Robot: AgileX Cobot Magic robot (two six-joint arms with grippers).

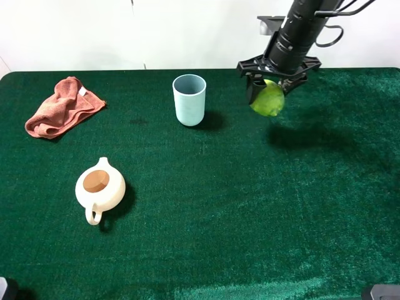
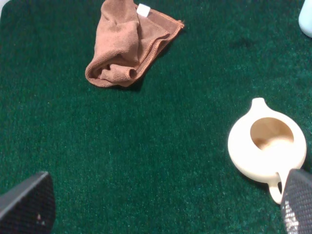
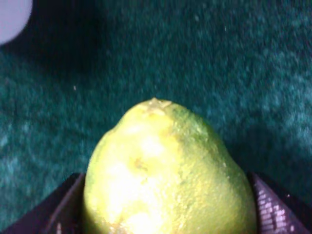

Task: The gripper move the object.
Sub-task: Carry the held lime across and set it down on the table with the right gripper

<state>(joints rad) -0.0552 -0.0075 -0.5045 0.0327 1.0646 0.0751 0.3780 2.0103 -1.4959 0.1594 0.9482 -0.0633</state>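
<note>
My right gripper (image 1: 270,87) is shut on the yellow-green lemon-like fruit (image 1: 268,100) and holds it in the air above the green cloth, right of the light blue cup (image 1: 189,99). In the right wrist view the fruit (image 3: 168,175) fills the space between the two dark fingers (image 3: 275,204). My left gripper (image 2: 165,209) is open and empty; only its two fingertips (image 2: 27,202) show at the edges of the left wrist view, above the cloth near the cream teapot (image 2: 267,146).
A crumpled reddish-brown rag (image 1: 62,106) lies at the back left, also in the left wrist view (image 2: 129,44). The cream teapot (image 1: 100,187) stands at the front left. The green cloth (image 1: 250,219) covers the table.
</note>
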